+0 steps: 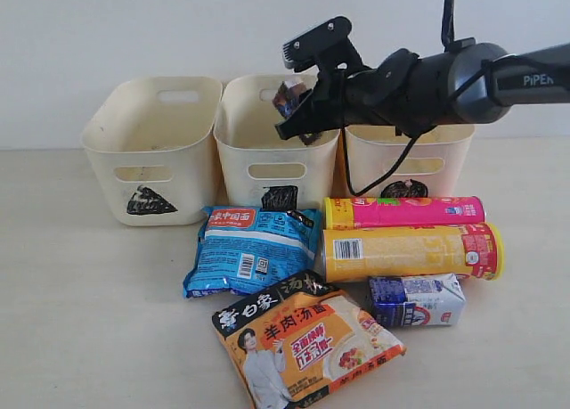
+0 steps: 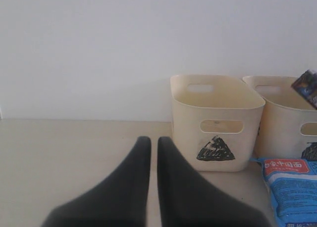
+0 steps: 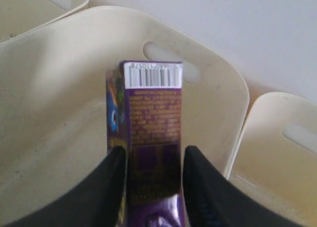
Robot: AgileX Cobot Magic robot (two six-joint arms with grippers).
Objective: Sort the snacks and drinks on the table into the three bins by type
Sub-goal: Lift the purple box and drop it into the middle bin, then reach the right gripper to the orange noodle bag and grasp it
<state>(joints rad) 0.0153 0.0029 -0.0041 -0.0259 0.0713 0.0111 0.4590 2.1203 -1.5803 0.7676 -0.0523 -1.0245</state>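
Here, at the far left, the left gripper (image 2: 153,140) sits well above the table (image 1: 80,338). Its fingers are drawn almost together, with only a thin slit between them and nothing in it, and it is apart from the snacks. Next comes the triangle bin (image 1: 102,151); nothing shows inside it. Beside it stands the square bin (image 1: 245,155), and here the matter turns. The purple carton (image 3: 153,118) hangs in the air over this bin's open mouth. It is pinched between the fingers of the right gripper (image 1: 298,115), which bear on its two long sides at a middling spread. The carton's long axis runs across the fingers, barcode end up. The bin's floor lies straight beneath it, so I judge that a plain release would drop it inside with no sideways travel. The circle bin (image 1: 450,164) stands just to the right, partly behind the arm. In front of the bins lie the blue packet (image 1: 252,249) and the orange packet (image 1: 303,347). Then come the pink tube (image 1: 405,211), touching the yellow tube (image 1: 410,253), and the white carton (image 1: 417,300), on its side with its long axis across the table. That last drink lies to the right, so the right arm is likely the nearer one for it.
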